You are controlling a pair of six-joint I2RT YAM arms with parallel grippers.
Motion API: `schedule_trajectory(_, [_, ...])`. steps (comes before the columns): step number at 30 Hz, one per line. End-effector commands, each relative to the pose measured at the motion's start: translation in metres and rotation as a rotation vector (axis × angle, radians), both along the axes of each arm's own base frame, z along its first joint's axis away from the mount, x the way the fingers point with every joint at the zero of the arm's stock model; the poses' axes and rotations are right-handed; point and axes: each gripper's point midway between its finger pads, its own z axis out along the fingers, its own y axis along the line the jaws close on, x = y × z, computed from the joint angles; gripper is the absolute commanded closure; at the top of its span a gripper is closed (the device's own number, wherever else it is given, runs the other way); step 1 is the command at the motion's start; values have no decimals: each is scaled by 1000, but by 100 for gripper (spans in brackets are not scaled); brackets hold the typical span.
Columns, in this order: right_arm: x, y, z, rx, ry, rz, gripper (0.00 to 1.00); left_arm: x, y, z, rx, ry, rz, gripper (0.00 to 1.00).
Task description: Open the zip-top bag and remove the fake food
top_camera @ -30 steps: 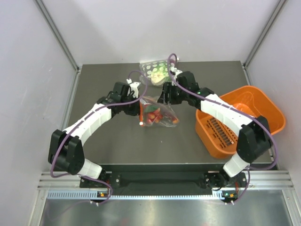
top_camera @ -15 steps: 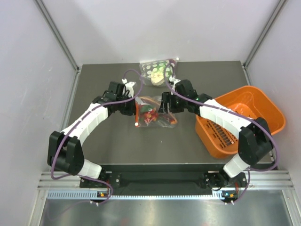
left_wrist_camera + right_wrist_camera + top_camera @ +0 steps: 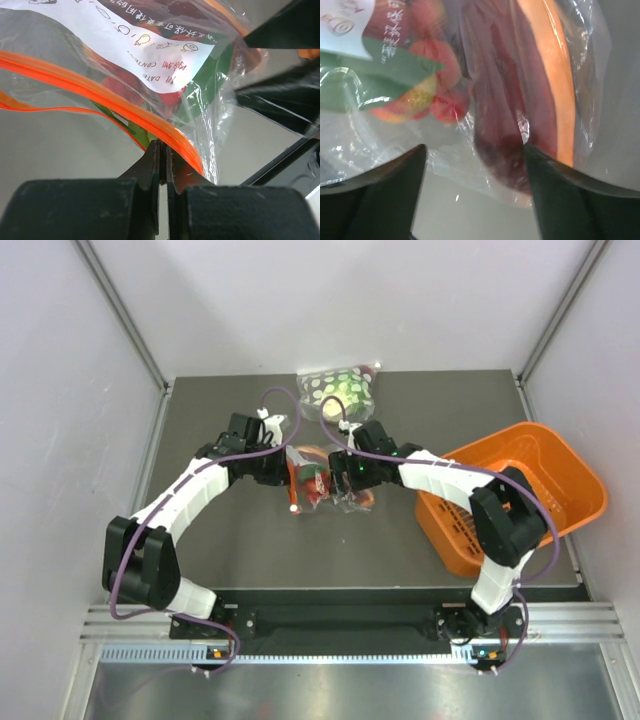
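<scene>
White arm links (image 3: 190, 495), black joints (image 3: 140, 548), purple cables (image 3: 280, 391), black fingers (image 3: 149, 165).

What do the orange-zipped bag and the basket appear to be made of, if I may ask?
The bag looks like thin, glossy clear plastic film: it crinkles and is see-through. The basket seems rigid moulded orange plastic, given its slotted floor.

An orange basket (image 3: 578, 478) is set at the surface's (image 3: 230, 540) right side; a bag of green-and-white spotted contents (image 3: 338, 390) is laid at its far edge.
</scene>
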Motion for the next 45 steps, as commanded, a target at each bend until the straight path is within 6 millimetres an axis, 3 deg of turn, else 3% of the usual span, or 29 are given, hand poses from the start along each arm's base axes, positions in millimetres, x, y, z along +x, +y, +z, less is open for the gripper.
schedule_trajectory(1, [16, 23, 10, 16, -77, 57, 26, 6, -5, 10, -32, -33, -12, 100])
schedule_trajectory(4, [20, 19, 3, -15, -75, 36, 55, 7, -3, 11, -29, -31, -7, 100])
schedule_trajectory(9, [18, 9, 1, -58, -77, 22, 74, 8, 1, 10, -22, -24, -2, 100])
schedule_trajectory(10, [18, 6, 0, -66, -77, 16, 83, 8, 1, 11, -24, -26, -6, 100])
schedule_trajectory(13, [18, -1, -1, -93, -77, -5, 100, 10, 4, 15, -20, -26, -5, 100])
schedule_trajectory(27, [54, -39, 8, -201, -79, -206, 100, 3, 16, 57, -29, -81, 32, 100])
schedule_trajectory(38, [75, -45, 14, -159, -65, -292, 100, -23, 19, 60, -39, -50, 6, 100])
schedule_trajectory(45, [89, -41, 14, -135, -58, -303, 100, -39, 20, 74, -60, -65, -5, 100])
